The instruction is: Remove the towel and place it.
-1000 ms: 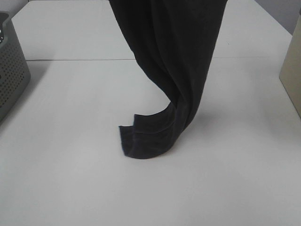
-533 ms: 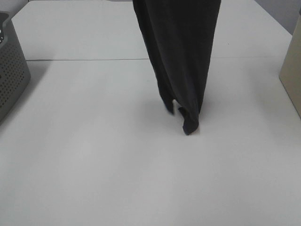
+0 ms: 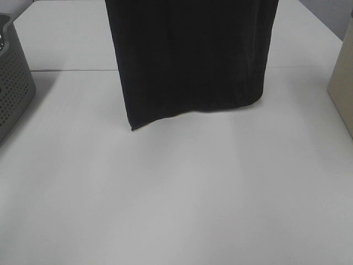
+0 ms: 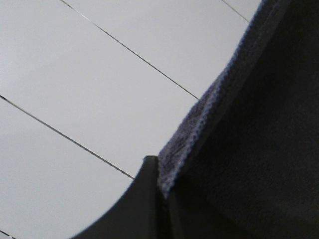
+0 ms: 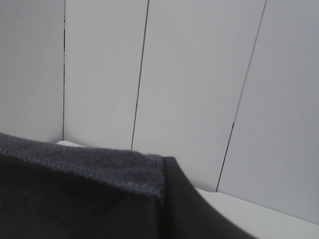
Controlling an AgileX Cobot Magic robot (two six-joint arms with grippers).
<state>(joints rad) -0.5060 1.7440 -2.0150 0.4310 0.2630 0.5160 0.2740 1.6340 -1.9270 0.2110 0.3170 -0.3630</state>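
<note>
Now the towel (image 3: 190,55) hangs flat over the far middle of the counter (image 3: 165,210), straight below the left gripper (image 4: 158,174) and right gripper (image 5: 162,175), each clamped on one top corner, hem running left-right.

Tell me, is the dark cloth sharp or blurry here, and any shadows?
Exterior high: the towel is nearly featureless black, casting a faint soft shadow on the table. Left wrist: hem stitching fairly sharp. Right wrist: hem slightly soft.
</note>
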